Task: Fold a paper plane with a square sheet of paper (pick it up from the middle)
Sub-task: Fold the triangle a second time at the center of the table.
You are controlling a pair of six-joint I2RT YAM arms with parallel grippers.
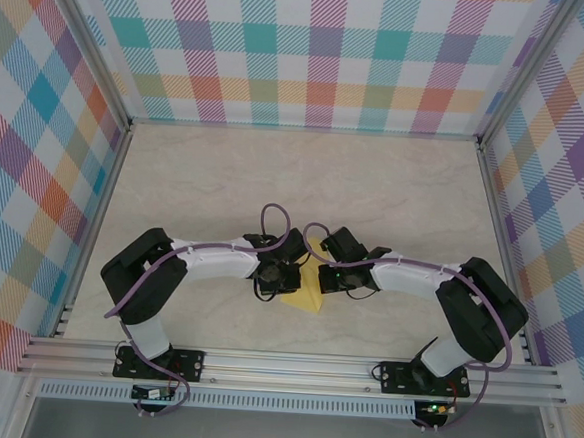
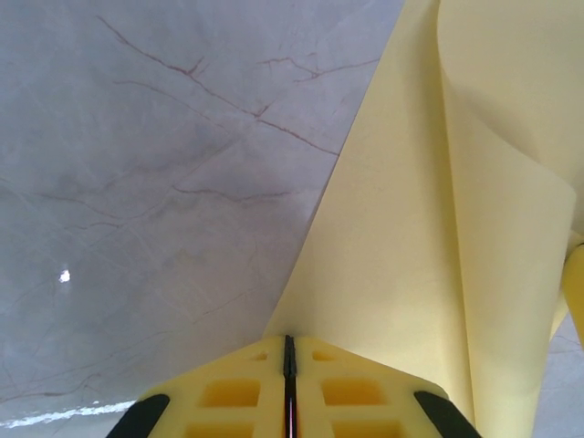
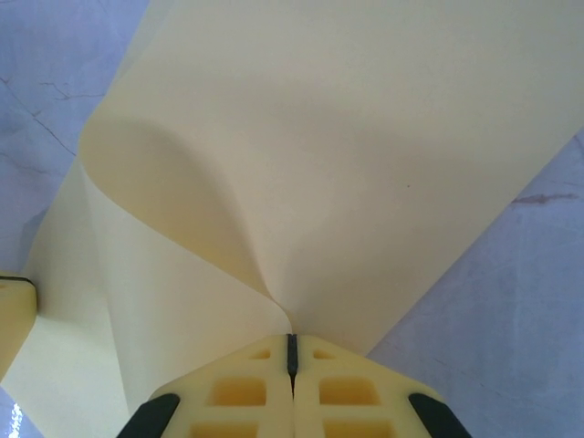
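Right wrist: sheet (image 3: 365,164) in end effector (image 3: 292,351)

There are two hands, a left hand (image 2: 288,351) and a right hand (image 3: 292,351), on two arms, a left arm (image 1: 204,258) and a right arm (image 1: 413,276). I count one square sheet of paper (image 1: 307,298) between the hands. One desk (image 1: 225,174) lies under them.

far tabletop (image 1: 305,170) free, paper (image 1: 303,300) perhaps blocking centre
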